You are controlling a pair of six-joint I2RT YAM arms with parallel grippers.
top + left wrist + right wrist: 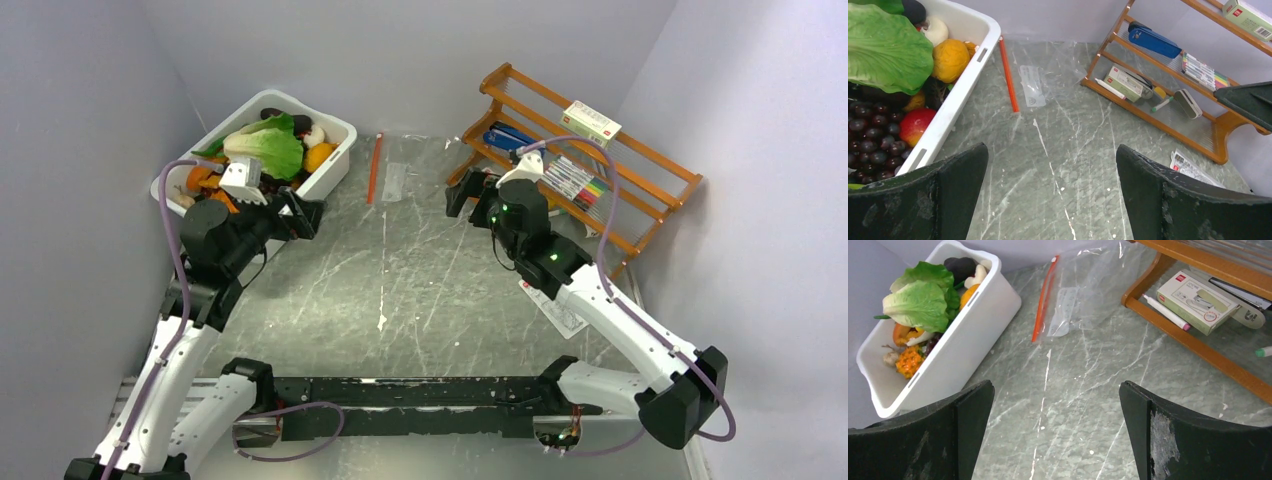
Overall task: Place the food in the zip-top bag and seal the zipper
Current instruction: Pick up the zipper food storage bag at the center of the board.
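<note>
- A white bin (328,178) sits at the far left beside the wall. It is piled with the food (265,150): a leafy lettuce on top, orange fruits, dark grapes and pale mushroom-like pieces.
- The left gripper (303,214) hangs just beside the bin's near right corner, its jaws spread wide with nothing between them.
- The zipper (374,168) lies just right of the bin, running near to far along the bag's left edge. Whether it is pressed shut cannot be told.
- The zip-top bag (420,170) lies flat on the grey marbled table (400,290) at the far middle, between bin and rack, its white label up.
- The right gripper (462,195) hangs right of the bag near the rack's left end, fully spread and holding nothing.
- A wooden rack (640,190) stands at the far right, carrying boxes and coloured pens.
- A printed leaflet (555,305) lies on the table beneath the right arm.
</note>
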